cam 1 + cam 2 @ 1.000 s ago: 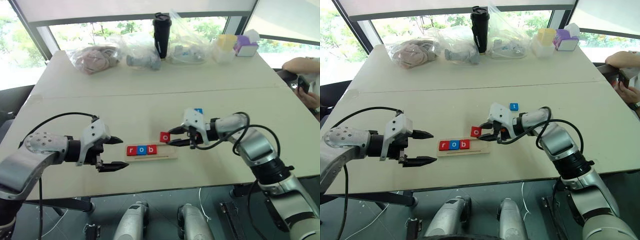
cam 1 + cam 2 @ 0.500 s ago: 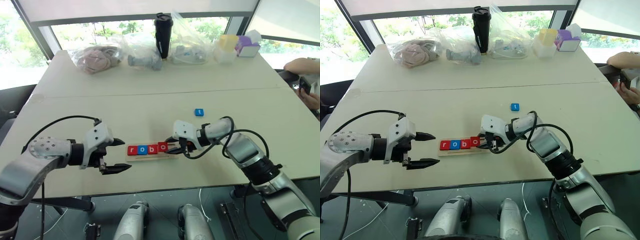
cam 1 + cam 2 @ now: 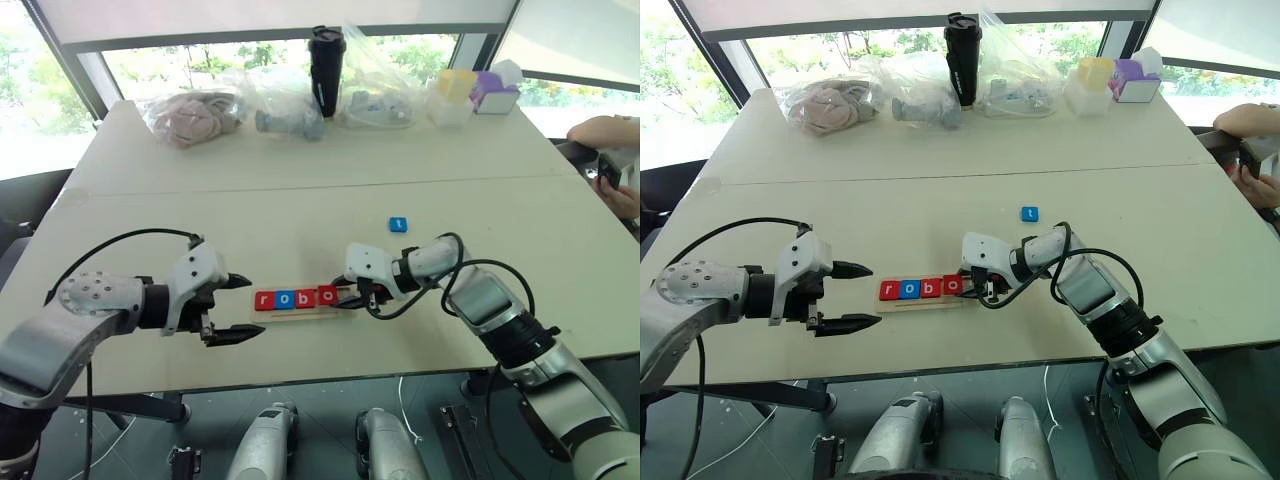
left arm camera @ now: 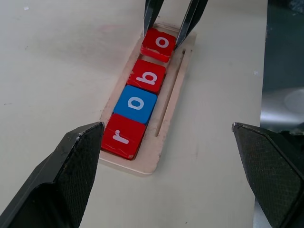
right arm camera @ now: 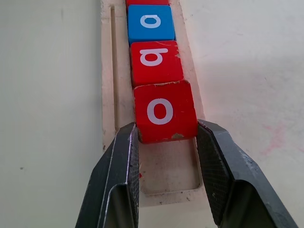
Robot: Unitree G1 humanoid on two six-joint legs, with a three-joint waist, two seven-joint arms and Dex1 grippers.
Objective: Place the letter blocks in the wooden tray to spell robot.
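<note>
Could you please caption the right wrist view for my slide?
Right gripper sets the red o into the tray after r, o, b.

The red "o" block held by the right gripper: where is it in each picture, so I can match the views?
Left eye view: red "o" block, fourth in the wooden tray, at the right gripper.
Right eye view, same place.
Left wrist view, farthest tile, between two black fingertips.
Right wrist view, nearest tile, gripped on both sides.
Shared landmark: the red "b" block next to it.
</note>
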